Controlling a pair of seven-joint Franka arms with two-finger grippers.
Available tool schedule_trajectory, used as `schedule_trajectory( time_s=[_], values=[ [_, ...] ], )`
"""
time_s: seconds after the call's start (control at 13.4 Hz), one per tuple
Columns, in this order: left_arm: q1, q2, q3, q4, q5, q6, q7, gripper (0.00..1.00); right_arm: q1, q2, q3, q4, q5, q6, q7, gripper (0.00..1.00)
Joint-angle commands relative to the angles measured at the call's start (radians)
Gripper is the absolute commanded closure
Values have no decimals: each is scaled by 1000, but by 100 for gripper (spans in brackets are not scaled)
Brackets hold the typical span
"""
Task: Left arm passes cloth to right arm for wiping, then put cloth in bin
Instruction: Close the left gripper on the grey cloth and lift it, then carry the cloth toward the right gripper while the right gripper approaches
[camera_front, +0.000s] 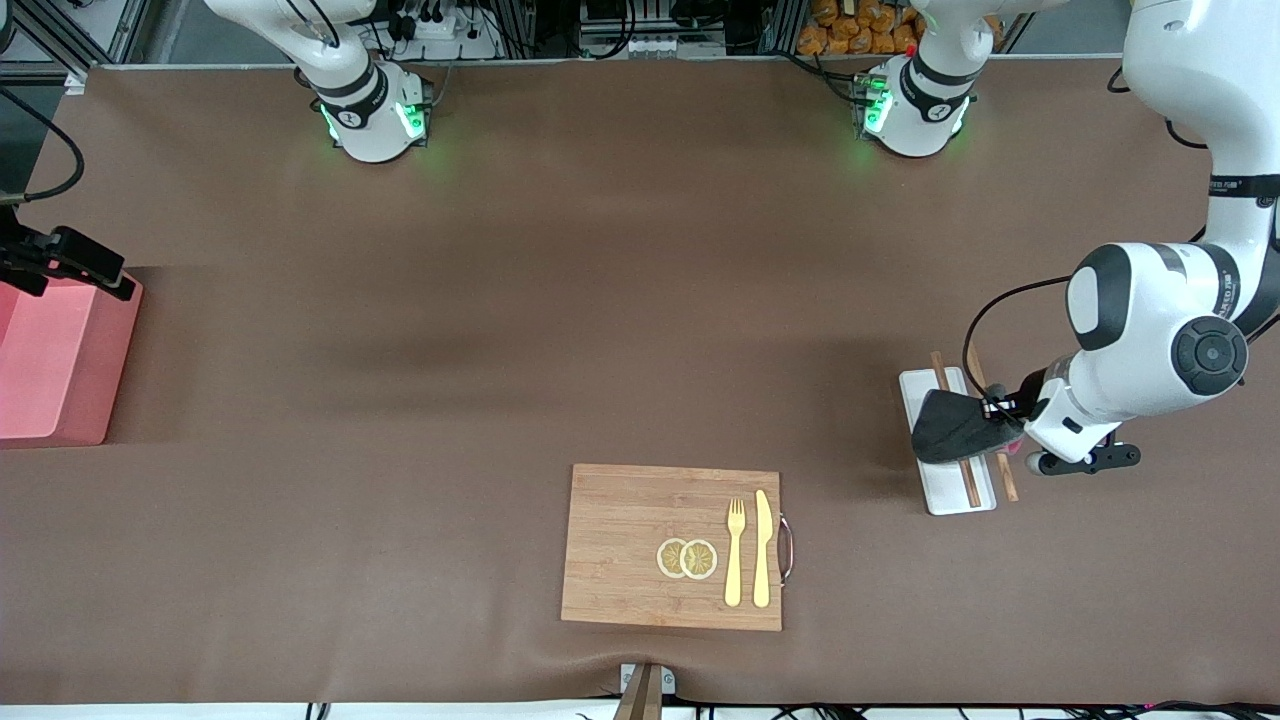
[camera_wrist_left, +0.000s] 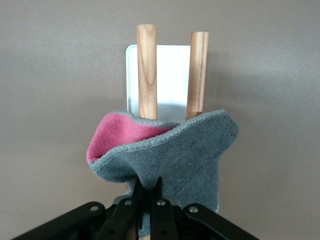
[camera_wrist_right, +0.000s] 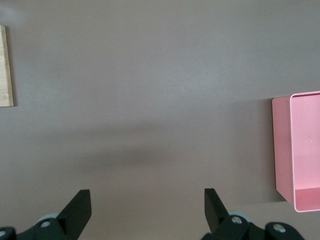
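The dark grey cloth (camera_front: 952, 426) with its pink side (camera_wrist_left: 117, 135) hangs from my left gripper (camera_front: 990, 412), which is shut on it over the white tray (camera_front: 950, 490). In the left wrist view the fingers (camera_wrist_left: 148, 192) pinch the cloth's (camera_wrist_left: 180, 155) edge, and it covers one end of the tray (camera_wrist_left: 172, 75). My right gripper (camera_wrist_right: 147, 200) is open and empty, high over bare table between the pink bin (camera_wrist_right: 300, 150) and the cutting board (camera_wrist_right: 5, 65). The bin (camera_front: 50, 360) stands at the right arm's end of the table.
Two wooden rods run above the tray under the cloth. The wooden cutting board (camera_front: 620, 545) near the front edge carries two lemon slices (camera_front: 687, 558), a yellow fork (camera_front: 735, 560) and a knife (camera_front: 762, 550). A black fitting (camera_front: 75, 262) overhangs the bin.
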Motion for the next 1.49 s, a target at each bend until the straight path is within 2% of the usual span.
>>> schedule_trajectory(
  time_s=[0.0,0.15,0.52,0.67,0.82,1.04,1.27,1.42],
  values=[
    [-6,-5,-1,-6,-15,7,12,100,-2,11,7,6,-3,-10,14,0],
    [-6,-20,-6,0,-15,-5,15,100,-2,12,6,6,-3,-13,14,0],
    [1,-104,-98,8,-18,-57,-49,100,-6,12,6,6,-3,-24,19,0],
    [2,-121,-157,25,-27,-87,-144,100,3,14,10,6,3,-47,150,0],
    [-2,-115,-230,74,-122,-94,-313,100,40,14,10,6,26,-70,288,0],
    [-36,-100,-332,147,-153,-94,-588,100,87,29,10,6,116,-99,524,0],
    [-143,-85,-346,209,-155,-94,-818,100,136,49,10,6,170,-102,734,0],
    [-217,-62,-346,237,-176,-85,-917,100,140,75,10,6,297,-100,871,0]
  ],
)
